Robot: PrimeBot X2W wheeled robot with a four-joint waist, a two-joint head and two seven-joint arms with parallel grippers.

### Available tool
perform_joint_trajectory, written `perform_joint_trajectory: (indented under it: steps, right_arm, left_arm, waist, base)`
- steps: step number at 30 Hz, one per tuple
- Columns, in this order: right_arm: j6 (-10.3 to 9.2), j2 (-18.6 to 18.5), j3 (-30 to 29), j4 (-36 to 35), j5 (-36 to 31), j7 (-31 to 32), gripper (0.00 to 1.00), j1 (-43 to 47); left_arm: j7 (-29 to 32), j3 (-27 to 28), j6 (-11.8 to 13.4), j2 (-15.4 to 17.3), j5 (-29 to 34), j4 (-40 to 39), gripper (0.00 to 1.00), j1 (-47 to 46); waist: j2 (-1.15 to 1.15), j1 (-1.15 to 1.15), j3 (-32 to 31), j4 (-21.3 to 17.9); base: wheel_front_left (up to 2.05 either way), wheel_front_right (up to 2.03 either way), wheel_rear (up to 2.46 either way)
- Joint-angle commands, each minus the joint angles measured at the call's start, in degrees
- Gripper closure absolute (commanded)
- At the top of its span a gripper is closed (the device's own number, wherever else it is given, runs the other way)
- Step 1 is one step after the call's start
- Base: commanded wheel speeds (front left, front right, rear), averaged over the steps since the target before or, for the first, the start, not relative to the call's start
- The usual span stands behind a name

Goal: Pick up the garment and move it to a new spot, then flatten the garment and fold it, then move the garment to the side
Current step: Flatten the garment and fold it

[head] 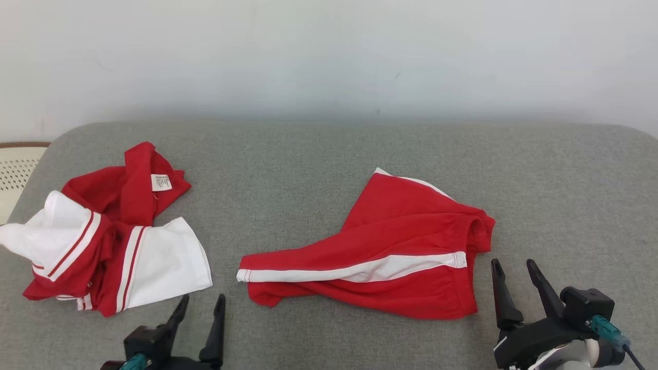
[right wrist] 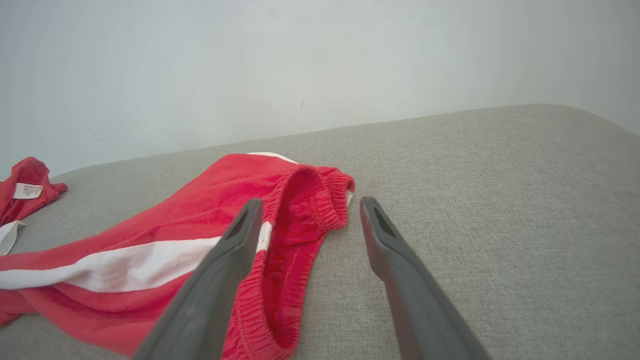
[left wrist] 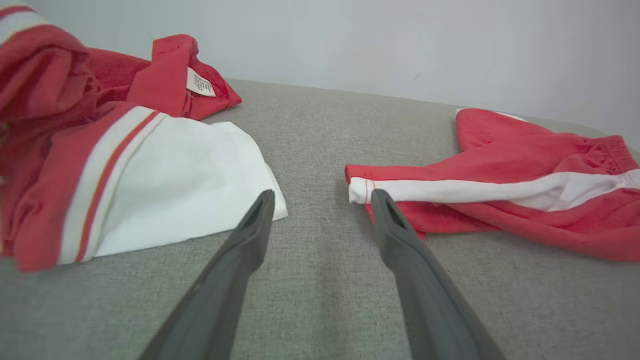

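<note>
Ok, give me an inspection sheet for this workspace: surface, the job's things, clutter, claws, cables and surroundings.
Surface: grey woven fabric cushion, bare between the garments.
Job's things: red elastic-waist trousers with a white side stripe, loosely spread, centre-right; crumpled red-and-white top with a white label, at the left, apart from the trousers.
Clutter: nothing seen.
Claws: left claw open, holding nothing, near the gap between the garments; right claw open, holding nothing, beside the trousers' waistband.
Cables: black cable with a teal plug at the right wrist, off the cloth.
Surroundings: plain pale wall behind; cream perforated object at the far left edge, kind unclear.
</note>
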Motion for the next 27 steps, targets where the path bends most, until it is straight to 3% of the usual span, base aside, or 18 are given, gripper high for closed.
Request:
perform_joint_trajectory:
  steps: [1, 27]
  right_arm:
    - [-0.04, -0.31, 0.39, -0.53, -0.83, -0.04, 0.0, 0.66]
    - [-0.04, 2.13, 1.03, -3.15, -8.25, -0.04, 0.0, 6.68]
  left_arm:
    - [-0.08, 1.62, 0.87, 0.03, 0.78, -1.35, 0.0, 1.94]
    - [-0.08, 8.02, 4.4, -0.33, 4.82, -10.49, 0.0, 11.86]
  waist:
    - [0.0, 0.01, -0.67, -0.18]
    - [0.0, 0.01, -3.54, -2.34]
  base:
    - [0.0, 0.0, 0.0]
    - [0.0, 0.0, 0.0]
